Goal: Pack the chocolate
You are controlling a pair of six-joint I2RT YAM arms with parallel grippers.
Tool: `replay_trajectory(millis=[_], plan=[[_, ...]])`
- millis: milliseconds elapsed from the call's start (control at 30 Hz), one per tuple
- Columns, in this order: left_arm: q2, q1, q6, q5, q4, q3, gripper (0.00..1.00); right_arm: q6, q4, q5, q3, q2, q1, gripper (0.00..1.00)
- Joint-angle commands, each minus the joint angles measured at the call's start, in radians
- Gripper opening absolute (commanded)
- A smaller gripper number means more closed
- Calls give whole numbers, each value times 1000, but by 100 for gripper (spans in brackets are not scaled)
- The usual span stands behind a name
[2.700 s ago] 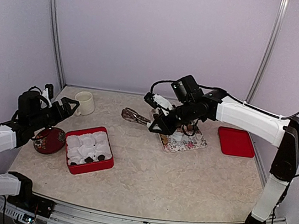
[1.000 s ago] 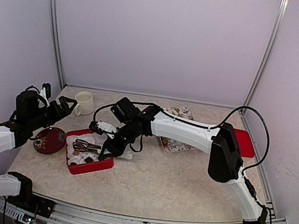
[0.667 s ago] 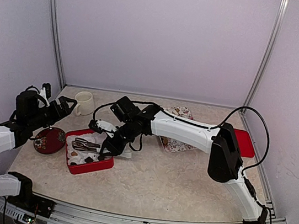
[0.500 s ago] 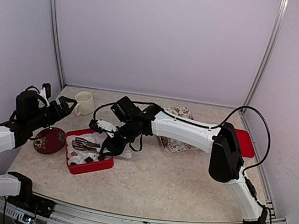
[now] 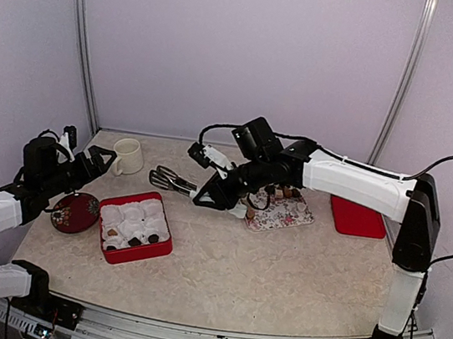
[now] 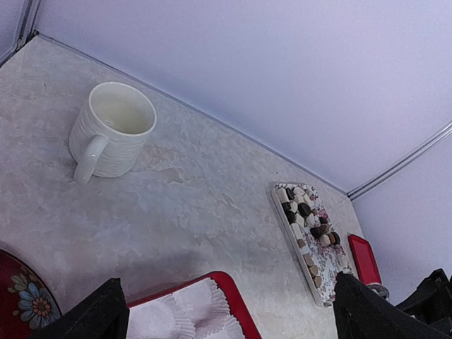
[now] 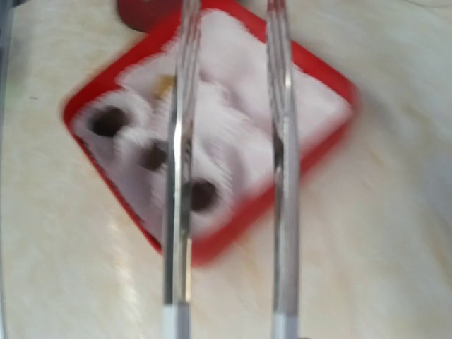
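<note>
Chocolate pieces (image 5: 278, 195) lie on a floral tray (image 5: 287, 218) at the back middle; they also show in the left wrist view (image 6: 308, 219). A red box (image 5: 136, 226) lined with white paper cups holds a few dark pieces (image 5: 143, 240), blurred in the right wrist view (image 7: 201, 194). My right gripper (image 5: 216, 198) is shut on metal tongs (image 5: 170, 181), held above the table between box and tray. The tong arms (image 7: 180, 162) stand apart, with their tips out of frame. My left gripper (image 5: 101, 160) is open and empty, left of the box.
A white mug (image 5: 129, 156) stands at the back left, also in the left wrist view (image 6: 113, 131). A dark red oval dish (image 5: 75, 211) lies left of the box. A red lid (image 5: 357, 215) lies at the right. A black cable (image 5: 269, 199) runs along the right arm.
My right arm has lifted the tongs out of the red box and swung them back and to the right, toward the tray. The left arm has not moved.
</note>
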Motion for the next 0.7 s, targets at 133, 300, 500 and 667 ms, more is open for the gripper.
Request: replay_trajectory(millis=[133,300,500,667], plan=[[6,10,25,4,-19,29,99,69,96,108,-435,-287,-176,38],[26,9,23,9,-8,44,99,96,100,158,-644,-422,-279,41],[31,8,14,18,3,47,99,108,103,191,-752,-470,-327,41],[28,7,13,15,0,47,99,98,110,203,-761,-450,-345,41]])
